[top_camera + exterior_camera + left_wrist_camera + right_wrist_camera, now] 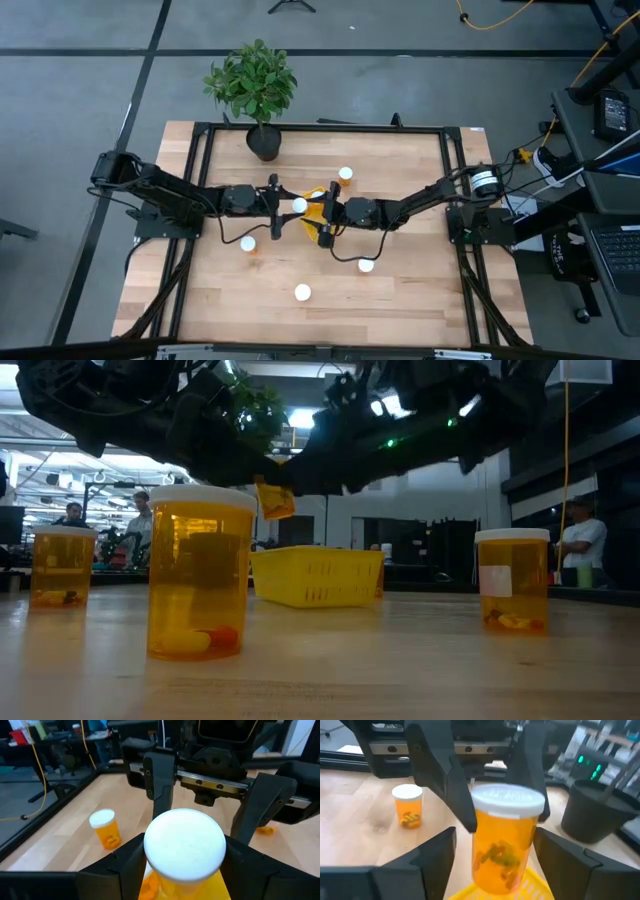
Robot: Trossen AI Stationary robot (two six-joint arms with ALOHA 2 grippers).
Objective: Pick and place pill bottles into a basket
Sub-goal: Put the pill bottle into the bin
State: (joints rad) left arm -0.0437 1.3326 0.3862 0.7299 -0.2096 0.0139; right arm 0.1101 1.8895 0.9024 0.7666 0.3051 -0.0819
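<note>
My left gripper (290, 206) is shut on a pill bottle (504, 845), orange with a white cap (184, 845), held in the air over the yellow basket (318, 575). My right gripper (322, 216) is open and faces it from the other side. Its fingers (427, 862) stand on either side of the bottle, and I see no touch. Other pill bottles stand upright on the table: one beyond the basket (345, 174), one at the near left (247, 243), two nearer the front edge (366, 265) (302, 292). My left gripper pinches the pill bottle between its two fingers (462, 805), on the body's sides just under the cap (481, 822). The fingers slant down from the table's left side. The bottle is lifted clear, nearly upright, cap up, its base just above the basket (530, 887).
A black pot with a green plant (255, 85) stands at the table's far edge, left of centre. The two grippers are close together over the basket at the table's middle. People show in the room behind the table (580, 540).
</note>
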